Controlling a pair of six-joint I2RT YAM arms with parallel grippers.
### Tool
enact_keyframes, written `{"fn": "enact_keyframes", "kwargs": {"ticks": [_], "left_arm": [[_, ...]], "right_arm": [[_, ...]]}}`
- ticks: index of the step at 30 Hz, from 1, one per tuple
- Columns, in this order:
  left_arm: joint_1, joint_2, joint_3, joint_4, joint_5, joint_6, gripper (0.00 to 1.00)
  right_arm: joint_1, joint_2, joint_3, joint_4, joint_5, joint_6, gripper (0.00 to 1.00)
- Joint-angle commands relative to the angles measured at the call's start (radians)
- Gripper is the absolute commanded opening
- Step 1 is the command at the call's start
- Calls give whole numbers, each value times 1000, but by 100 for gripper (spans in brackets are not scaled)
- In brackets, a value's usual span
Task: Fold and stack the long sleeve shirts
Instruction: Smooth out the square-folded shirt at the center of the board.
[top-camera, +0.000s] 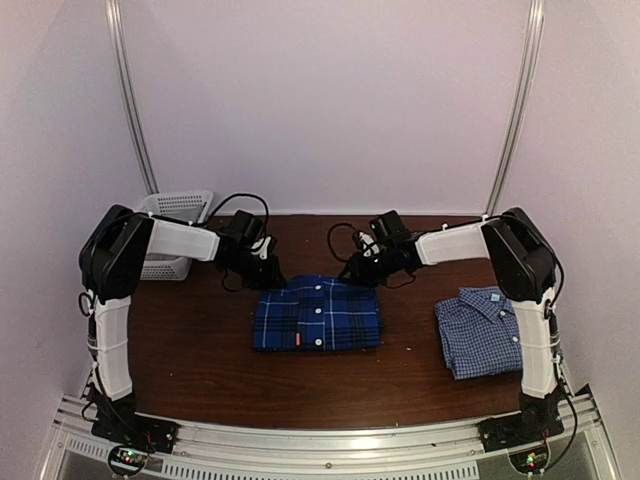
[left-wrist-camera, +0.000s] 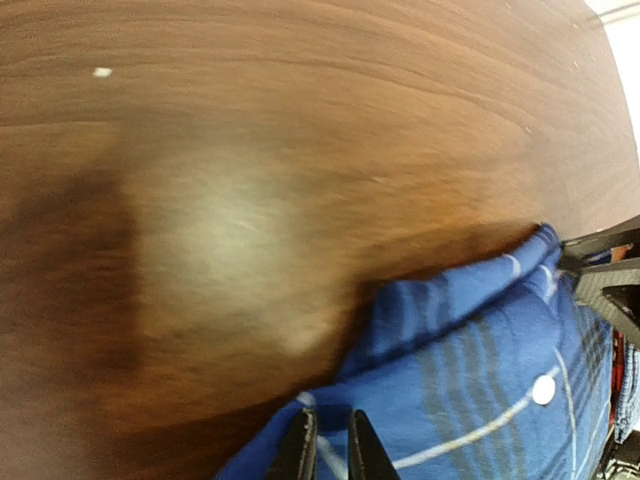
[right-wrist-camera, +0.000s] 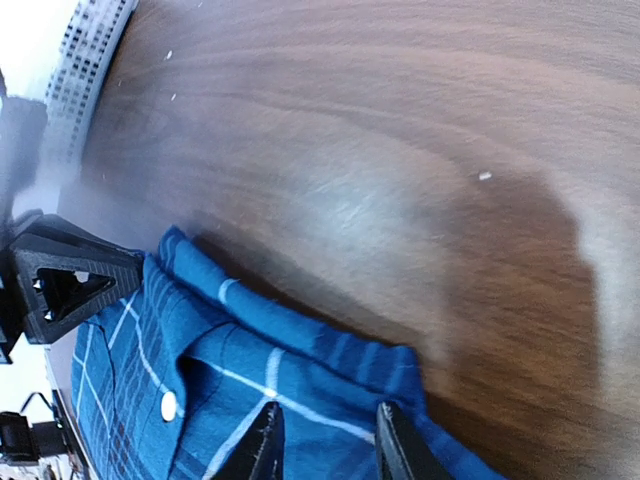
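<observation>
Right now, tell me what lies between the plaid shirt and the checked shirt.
Only bare table, between the plaid shirt and the checked shirt; the top view shows it.

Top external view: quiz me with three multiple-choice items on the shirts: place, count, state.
1. Where is the pale check shirt? A) stacked on the plaid shirt B) on the table, right side, apart from it C) held in the air
2. Shirts in view? A) one B) two C) three
3. The plaid shirt is: A) spread out B) crumpled C) folded flat, buttons up
Answers: 1 B, bare wood separates them; 2 B, only plaid and check show; 3 C, a neat rectangle, placket up.
</observation>
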Motion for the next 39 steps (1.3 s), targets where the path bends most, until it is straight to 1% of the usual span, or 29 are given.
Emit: {"fn": "enact_keyframes", "kwargs": {"ticks": [1,7,11,16,20,24,28,30,34,39], "left_arm": [[57,34,-7,-21,-47,26,14],[97,46,20,-37,-62,47,14],[98,51,71,-85,-73,80,14],[98,-9,108,-132,-105,103,14],[98,-79,99,-151,-106,107,17],[94,-173,22,-148,-93,92,18],[80,-275,-80,-127,-65,73,23],[68,-323,-138,-117,-49,58,25],[54,-421,-284,-53,14,7,30],[45,-508,-414,-8,55,-38,31]], "right_arm": [[-46,27,-25,5,-29,20,35],[-72,34,-58,41,-69,39,36],[-74,26,-58,27,-54,29,37],[-77,-43,-41,-34,35,-12,39],[-77,-100,-14,-110,142,-69,43],[-71,-199,-49,-136,205,-99,44],[-45,-298,-133,-131,220,-113,44],[-21,-343,-181,-135,222,-111,42],[60,-456,-320,-83,200,-75,39],[190,-543,-451,-54,221,-15,36]]}}
